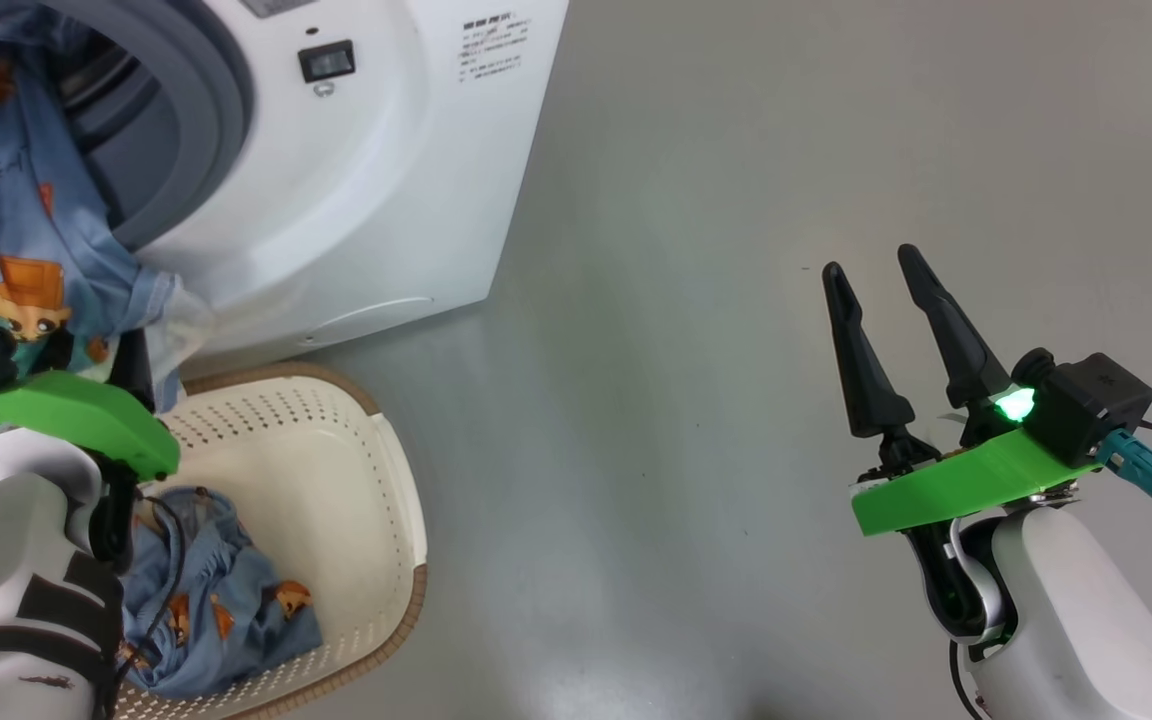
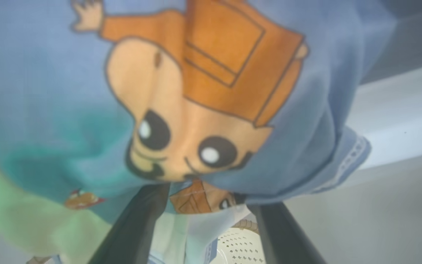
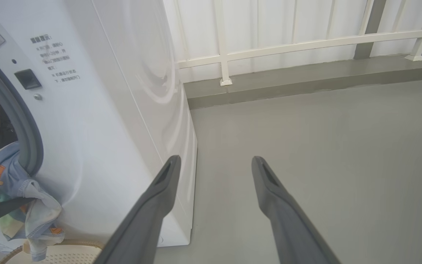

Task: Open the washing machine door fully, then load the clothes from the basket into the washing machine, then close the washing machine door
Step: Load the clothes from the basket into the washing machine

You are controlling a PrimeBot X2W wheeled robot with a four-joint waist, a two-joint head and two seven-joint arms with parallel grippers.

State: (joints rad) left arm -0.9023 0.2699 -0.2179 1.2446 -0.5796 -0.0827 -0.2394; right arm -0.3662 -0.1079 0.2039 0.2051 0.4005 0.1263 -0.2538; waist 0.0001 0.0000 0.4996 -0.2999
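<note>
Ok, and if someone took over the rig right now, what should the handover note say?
Left gripper: open, blue garment draped over its fingers at the washing machine mouth, partly hanging out.
Right gripper: open, empty, above the floor.
Basket: in front of the machine, second garment inside.
Done: mouth uncovered, one garment at the drum.
Left: push it in, load the other, close the door.
</note>
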